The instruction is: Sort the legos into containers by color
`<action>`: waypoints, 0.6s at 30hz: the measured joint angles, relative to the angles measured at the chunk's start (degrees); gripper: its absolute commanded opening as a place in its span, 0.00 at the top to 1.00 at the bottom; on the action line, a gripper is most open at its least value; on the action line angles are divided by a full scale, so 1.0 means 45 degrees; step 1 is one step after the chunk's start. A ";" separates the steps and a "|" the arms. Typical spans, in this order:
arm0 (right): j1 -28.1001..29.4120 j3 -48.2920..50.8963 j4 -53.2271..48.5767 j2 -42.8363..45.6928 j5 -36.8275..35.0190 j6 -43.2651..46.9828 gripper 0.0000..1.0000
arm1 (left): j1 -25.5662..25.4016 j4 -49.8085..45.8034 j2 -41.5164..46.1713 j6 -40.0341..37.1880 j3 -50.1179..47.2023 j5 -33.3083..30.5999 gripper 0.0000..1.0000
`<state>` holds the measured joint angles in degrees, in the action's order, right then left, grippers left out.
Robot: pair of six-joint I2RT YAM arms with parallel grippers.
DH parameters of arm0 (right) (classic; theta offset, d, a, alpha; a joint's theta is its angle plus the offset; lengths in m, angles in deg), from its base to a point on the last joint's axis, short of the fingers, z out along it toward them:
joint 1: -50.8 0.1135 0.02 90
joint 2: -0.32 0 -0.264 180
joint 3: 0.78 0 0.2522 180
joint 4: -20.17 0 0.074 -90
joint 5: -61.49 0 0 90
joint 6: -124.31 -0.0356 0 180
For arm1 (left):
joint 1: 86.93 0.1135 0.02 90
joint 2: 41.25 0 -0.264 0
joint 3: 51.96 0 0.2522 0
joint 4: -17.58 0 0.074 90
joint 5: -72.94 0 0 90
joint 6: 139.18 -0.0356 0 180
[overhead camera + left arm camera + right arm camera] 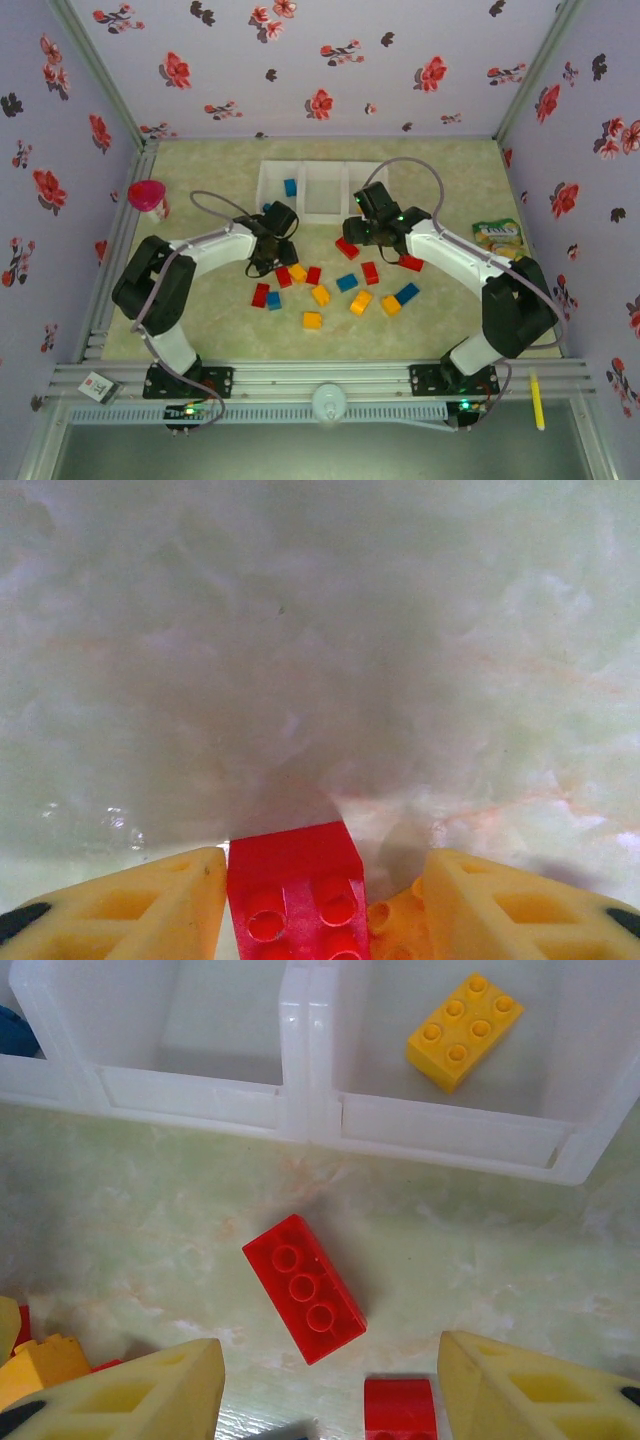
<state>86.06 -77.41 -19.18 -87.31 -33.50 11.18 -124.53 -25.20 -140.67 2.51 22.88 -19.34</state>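
The table (210, 170) is lying under everything, pale green and marbled. The left arm (160, 290) and right arm (500, 300) are both reaching inward toward its middle. A white tray (320, 218) with three compartments is sitting at the far side. A blue brick (290, 187) is lying in its left compartment. In the right wrist view a yellow brick (465, 1030) is lying in the compartment on the right.

The left gripper (325, 865) is standing low over the table with its jaws apart around a red brick (295, 880). The left finger (170, 900) is touching the brick's side, while a gap is showing at the right finger. An orange brick (390, 925) is lying in that gap.

The right gripper (330, 1352) is hovering just in front of the tray, jaws wide and holding nothing. Another red brick (305, 1288) is lying slantwise on the table ahead of its fingers.

A snack bag (497, 235) is lying by the right wall and a pink cup (146, 195) is standing by the left. Loose bricks (340, 285) in red, blue, yellow and orange are lying scattered between the arms.
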 measured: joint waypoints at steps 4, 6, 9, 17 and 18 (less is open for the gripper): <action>-0.0019 0.0000 -0.0107 0.0058 -0.0053 0.0000 0.41 | 0.0000 -0.0126 -0.0024 -0.0189 0.0112 -0.0019 0.43; -0.0029 0.0000 -0.0199 0.0151 -0.0102 0.0005 0.41 | 0.0000 -0.0325 -0.0024 -0.0228 0.0112 -0.0097 0.43; -0.0034 0.0000 -0.0291 0.0267 -0.0189 0.0005 0.41 | 0.0000 -0.0612 -0.0024 -0.0325 0.0112 -0.0189 0.43; -0.0034 0.0155 -0.0296 0.0369 -0.0238 0.0000 0.41 | -0.0097 -0.1025 -0.0024 -0.0602 0.0112 -0.0345 0.49; -0.0034 0.0199 -0.0306 0.0384 -0.0238 0.0000 0.41 | -0.0136 -0.1049 -0.0024 -0.0612 0.0112 -0.0350 0.49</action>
<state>85.91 -76.51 -20.55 -85.59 -34.57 11.18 -125.14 -29.92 -140.78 -0.25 23.39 -20.92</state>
